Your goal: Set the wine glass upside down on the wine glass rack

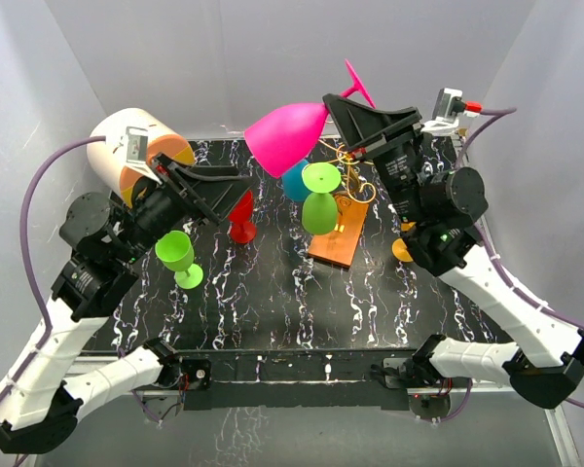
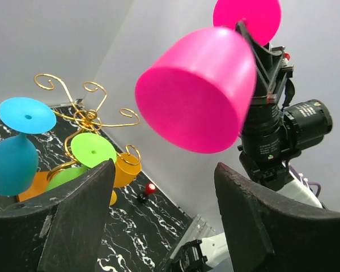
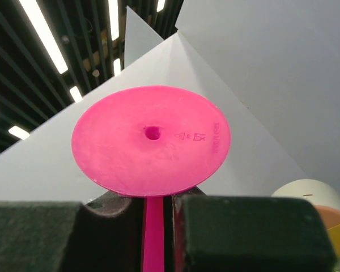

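Hanging on 1 rack: 2 glasses

Marks stand on the underside of the pink wine glass, on its round foot as the right wrist view shows it. Two small moulded symbols sit just right of the centre hole, and a curved line of tiny raised letters runs near the rim. All are too small to read
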`<action>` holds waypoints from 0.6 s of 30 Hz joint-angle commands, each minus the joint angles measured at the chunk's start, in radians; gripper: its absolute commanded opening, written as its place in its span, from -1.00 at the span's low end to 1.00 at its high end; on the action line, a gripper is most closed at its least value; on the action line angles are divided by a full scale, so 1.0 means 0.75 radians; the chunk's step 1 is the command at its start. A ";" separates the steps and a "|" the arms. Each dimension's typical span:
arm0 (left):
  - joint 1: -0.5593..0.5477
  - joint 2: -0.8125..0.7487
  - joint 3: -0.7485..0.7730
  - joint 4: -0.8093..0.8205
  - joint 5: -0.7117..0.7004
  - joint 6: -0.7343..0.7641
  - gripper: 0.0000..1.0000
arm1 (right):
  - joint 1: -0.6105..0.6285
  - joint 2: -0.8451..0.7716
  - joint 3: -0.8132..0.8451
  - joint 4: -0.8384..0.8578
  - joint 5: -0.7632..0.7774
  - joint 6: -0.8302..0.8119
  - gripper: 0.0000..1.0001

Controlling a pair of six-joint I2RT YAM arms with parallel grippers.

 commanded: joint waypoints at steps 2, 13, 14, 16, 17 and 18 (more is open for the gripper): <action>0.004 -0.058 0.028 0.026 0.108 0.023 0.41 | 0.004 -0.105 -0.040 -0.024 -0.283 -0.412 -1.00; 0.004 0.060 0.036 0.191 0.213 -0.274 0.46 | 0.003 -0.384 -0.238 -0.318 -0.631 -0.767 -1.00; 0.004 0.065 0.013 0.232 0.230 -0.306 0.46 | 0.005 -0.403 -0.252 -0.353 -0.660 -0.779 -1.00; 0.004 0.065 -0.043 0.295 0.242 -0.361 0.46 | 0.004 -0.439 -0.272 -0.432 -0.698 -0.806 -1.00; 0.004 0.064 -0.065 0.312 0.245 -0.386 0.46 | 0.005 -0.458 -0.277 -0.474 -0.707 -0.821 -1.00; 0.004 0.068 -0.078 0.317 0.251 -0.406 0.46 | 0.005 -0.476 -0.283 -0.519 -0.710 -0.839 -1.00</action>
